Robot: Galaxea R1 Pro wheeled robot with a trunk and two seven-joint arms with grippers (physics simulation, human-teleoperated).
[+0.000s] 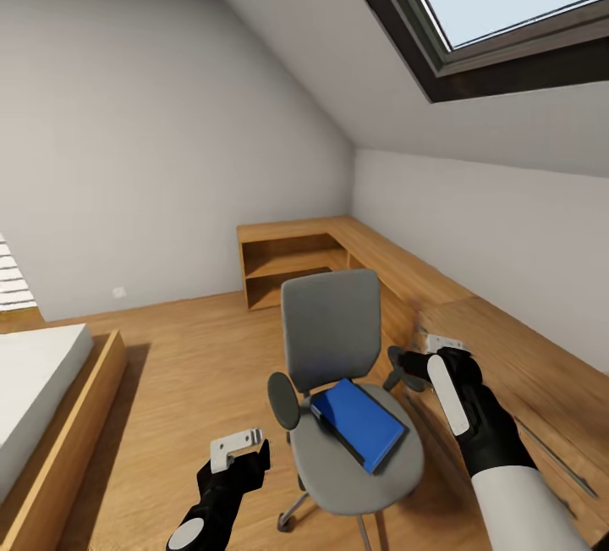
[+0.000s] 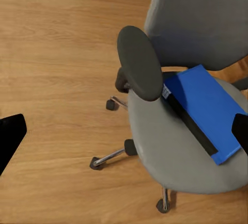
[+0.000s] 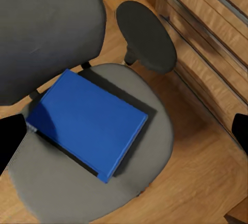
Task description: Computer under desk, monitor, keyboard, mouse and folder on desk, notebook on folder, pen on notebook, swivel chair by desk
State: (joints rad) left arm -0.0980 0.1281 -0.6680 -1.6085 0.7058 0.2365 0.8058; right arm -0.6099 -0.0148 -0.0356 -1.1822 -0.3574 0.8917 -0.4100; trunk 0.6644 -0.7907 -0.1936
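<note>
Attic bedroom with a sloped ceiling, a skylight [image 1: 507, 1], wood floor [image 1: 186, 348] and a long wooden desk [image 1: 406, 267] running along the right wall; a bed [image 1: 34, 382] lies at the left. Right hand [image 1: 420, 358]: raised beside the right armrest [image 1: 396, 365] of the swivel chair [image 1: 331, 327], fingers spread wide apart and holding nothing, as the right wrist view confirms by dark fingertips at opposite frame edges. It hovers above and to the side of the seat, apparently positioned for a descent onto the folder. Left hand [image 1: 239, 447]: held low, near the left armrest [image 1: 284, 400], likewise open and empty, its camera aimed across the seat. Folder [image 1: 357, 421]: blue, lying flat on the grey seat, tilted diagonally, one corner reaching toward the front edge; neither hand touches it. Chair: standing just beside the desk, backrest toward the far corner. The flat pose suggests an edge grasp will be needed. The bare desk top visible suggests most placements are not yet done.
</note>
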